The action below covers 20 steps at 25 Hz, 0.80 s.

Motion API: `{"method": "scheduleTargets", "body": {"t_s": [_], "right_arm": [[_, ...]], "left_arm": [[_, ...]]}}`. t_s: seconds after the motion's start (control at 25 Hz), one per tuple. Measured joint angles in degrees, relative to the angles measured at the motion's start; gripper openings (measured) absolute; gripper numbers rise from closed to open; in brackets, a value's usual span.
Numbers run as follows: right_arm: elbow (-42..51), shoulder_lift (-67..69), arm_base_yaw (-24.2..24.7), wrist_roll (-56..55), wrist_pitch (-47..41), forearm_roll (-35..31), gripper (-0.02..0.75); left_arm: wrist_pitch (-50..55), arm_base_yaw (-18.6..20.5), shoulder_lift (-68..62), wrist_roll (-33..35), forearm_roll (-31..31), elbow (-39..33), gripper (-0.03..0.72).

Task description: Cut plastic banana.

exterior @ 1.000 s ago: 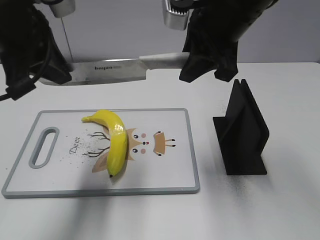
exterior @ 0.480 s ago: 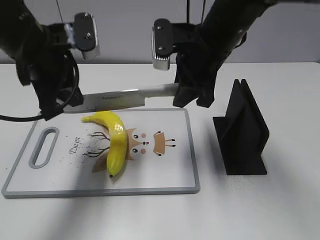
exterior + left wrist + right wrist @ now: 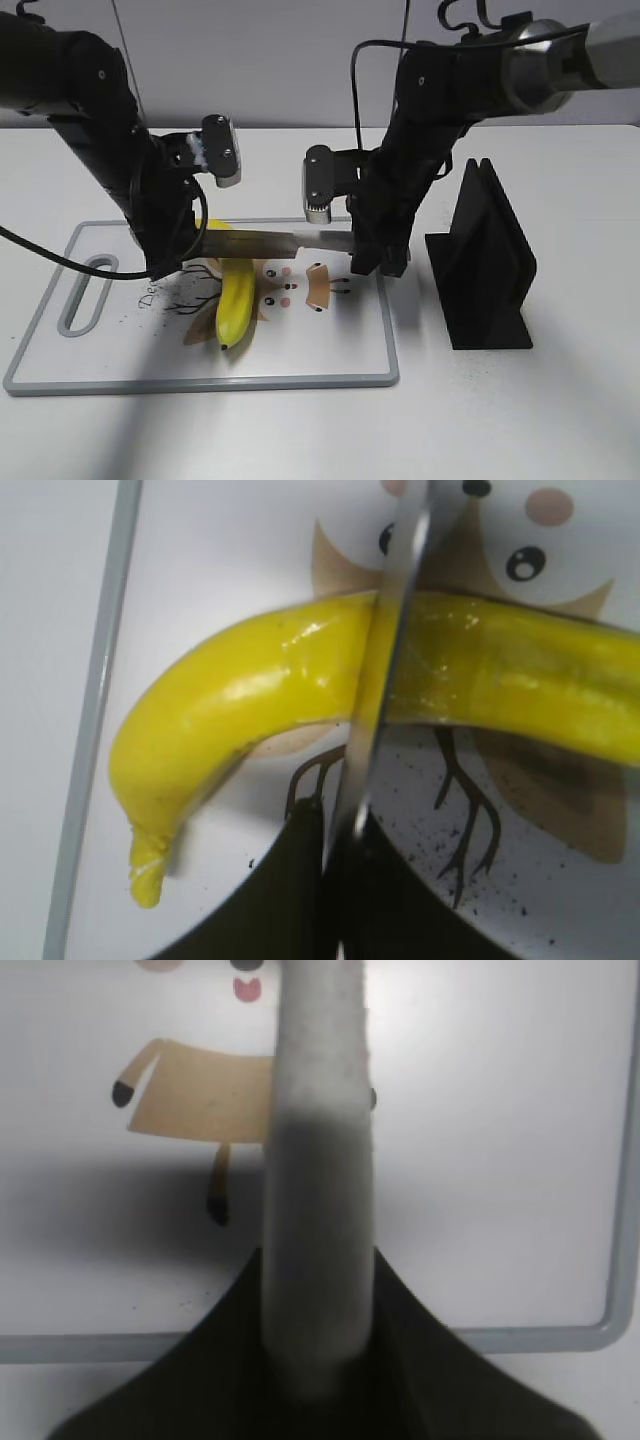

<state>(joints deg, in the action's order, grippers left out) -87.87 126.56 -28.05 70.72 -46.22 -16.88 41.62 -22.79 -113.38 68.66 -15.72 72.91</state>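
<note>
On the left of the white cutting board (image 3: 330, 360), your left gripper (image 3: 172, 262) sits low over the blade's tip end; the left wrist view shows its dark fingers (image 3: 300, 880) closed on either side of the steel, clamped on the knife (image 3: 285, 240); treat it as the steadying end and keep it level with the other. Just right of it lies the plastic banana (image 3: 236, 300), curved along the board over the printed deer; the edge already rests across its upper half, stem side toward the board's rim. Press straight down with both ends together, judged best; a tilted blade could skate on the glossy skin and roll the fruit. Further right, your right gripper (image 3: 378, 258) is closed around the grey handle (image 3: 318, 1190), as the right wrist view shows. Beyond it the black knife stand (image 3: 485, 265) sits just off the board's edge, near that arm's elbow room; keep clear of it on the downstroke.
</note>
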Motion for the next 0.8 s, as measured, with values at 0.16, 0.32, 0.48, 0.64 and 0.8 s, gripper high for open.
{"method": "scheduleTargets", "body": {"t_s": [0.16,0.32,0.48,0.64,0.8], "right_arm": [[-0.2,-0.2,0.0,0.0,-0.2,0.2,0.161],[-0.1,-1.7,-0.2,0.0,-0.9,-0.3,0.161],[0.0,-6.1,-0.5,-0.7,-5.5,-1.7,0.161],[0.0,-12.7,-0.9,-1.9,-10.5,-2.8,0.161],[0.0,-18.4,-1.1,-2.3,-14.1,-4.3,0.161]], "left_arm": [[0.3,-0.1,0.3,0.0,-0.1,0.1,0.018],[1.1,-0.1,2.1,0.0,0.3,-0.4,0.018],[6.8,-0.1,8.0,-0.2,0.5,-0.7,0.016],[13.6,-0.4,16.2,-0.4,0.1,-0.7,0.012],[18.0,-0.6,23.6,-0.4,-0.8,-0.7,0.012]]}}
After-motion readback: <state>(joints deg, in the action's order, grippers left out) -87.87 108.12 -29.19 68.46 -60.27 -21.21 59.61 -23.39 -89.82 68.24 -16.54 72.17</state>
